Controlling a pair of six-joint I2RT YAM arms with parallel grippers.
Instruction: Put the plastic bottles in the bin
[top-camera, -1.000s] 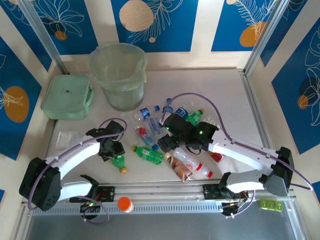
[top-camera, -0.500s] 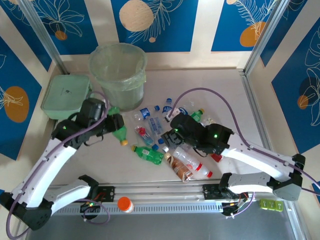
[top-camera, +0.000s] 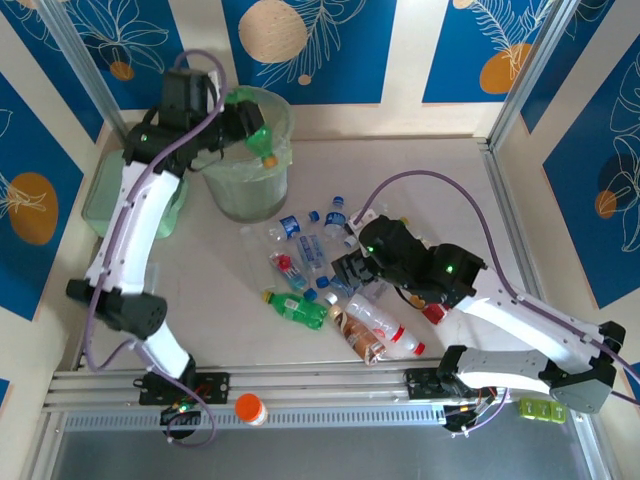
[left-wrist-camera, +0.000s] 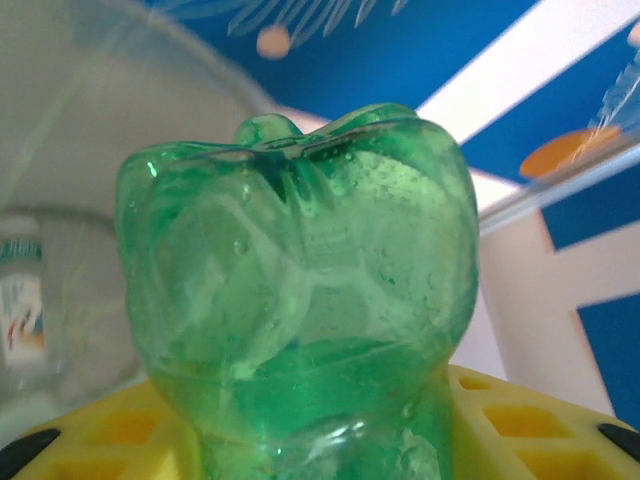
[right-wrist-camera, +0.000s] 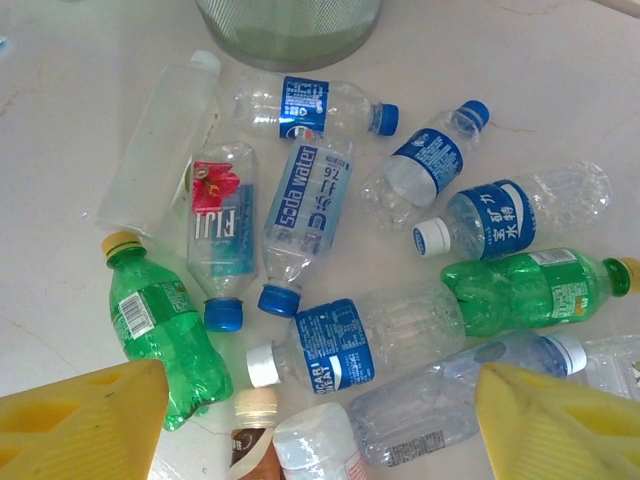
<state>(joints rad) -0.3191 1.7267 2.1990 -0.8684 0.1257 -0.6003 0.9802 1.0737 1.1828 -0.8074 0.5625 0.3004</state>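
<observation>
My left gripper (top-camera: 243, 122) is raised at the rim of the pale green bin (top-camera: 245, 190) and is shut on a green bottle (top-camera: 258, 138), whose yellow cap points down over the opening. In the left wrist view that green bottle (left-wrist-camera: 300, 300) stands close between my yellow fingers (left-wrist-camera: 520, 410). My right gripper (top-camera: 350, 272) hangs open above the pile of plastic bottles (top-camera: 310, 260) on the table. Between its fingers (right-wrist-camera: 80, 420) lie a clear blue-labelled bottle (right-wrist-camera: 360, 340), two green bottles (right-wrist-camera: 160, 320) (right-wrist-camera: 530, 290) and several clear ones.
A flat green lidded box (top-camera: 105, 205) sits left of the bin, partly behind my left arm. An orange-capped item (top-camera: 250, 408) rests on the front rail. Metal frame posts (top-camera: 520, 85) and walls close in the table's back and sides.
My left arm has lifted the green bottle from the table up and back to the bin's rim. My right gripper has shifted slightly right over the pile and stayed open.
</observation>
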